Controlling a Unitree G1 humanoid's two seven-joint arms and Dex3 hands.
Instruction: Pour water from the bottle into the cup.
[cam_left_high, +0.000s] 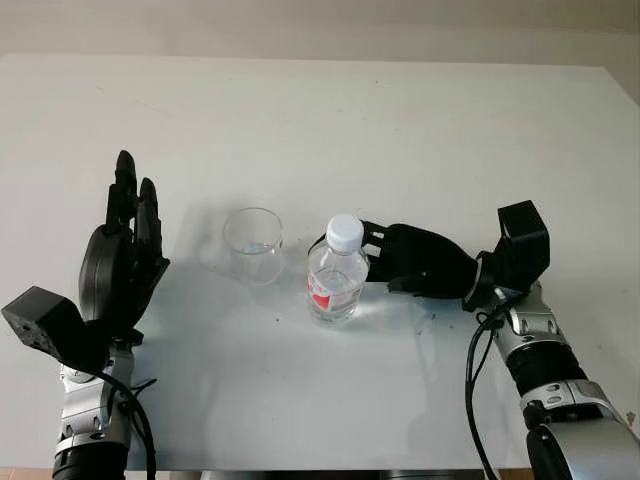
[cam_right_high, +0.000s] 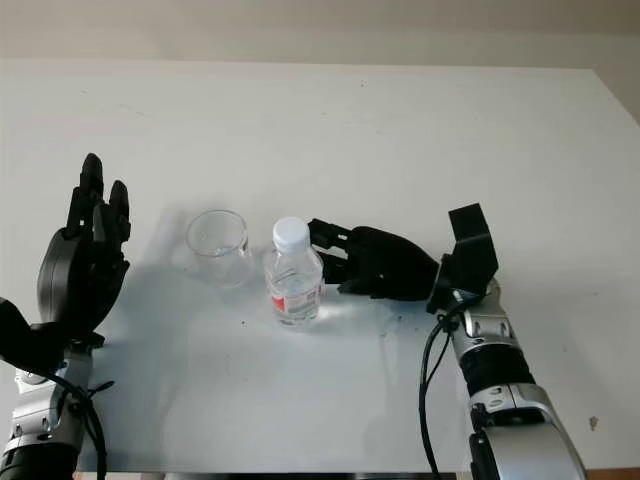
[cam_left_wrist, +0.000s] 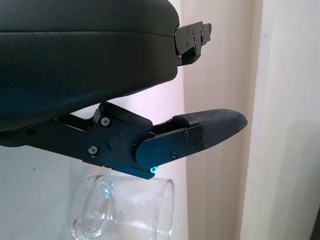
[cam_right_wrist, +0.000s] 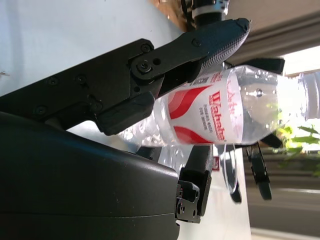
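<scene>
A clear water bottle (cam_left_high: 335, 282) with a white cap and red label stands upright at the middle of the white table (cam_left_high: 330, 120). Just left of it stands an empty clear cup (cam_left_high: 253, 245). My right hand (cam_left_high: 372, 262) reaches in from the right, open. Its fingers lie along the bottle's far side and its thumb sits near the bottle's right side. In the right wrist view the bottle (cam_right_wrist: 225, 115) lies between the thumb (cam_right_wrist: 215, 37) and the other fingers (cam_right_wrist: 200, 167). My left hand (cam_left_high: 130, 235) is raised, open, left of the cup (cam_left_wrist: 125, 210).
The table's front edge (cam_left_high: 330, 468) runs close to both forearms. A black cable (cam_left_high: 475, 370) loops beside my right forearm. A wide stretch of bare table lies behind the cup and bottle.
</scene>
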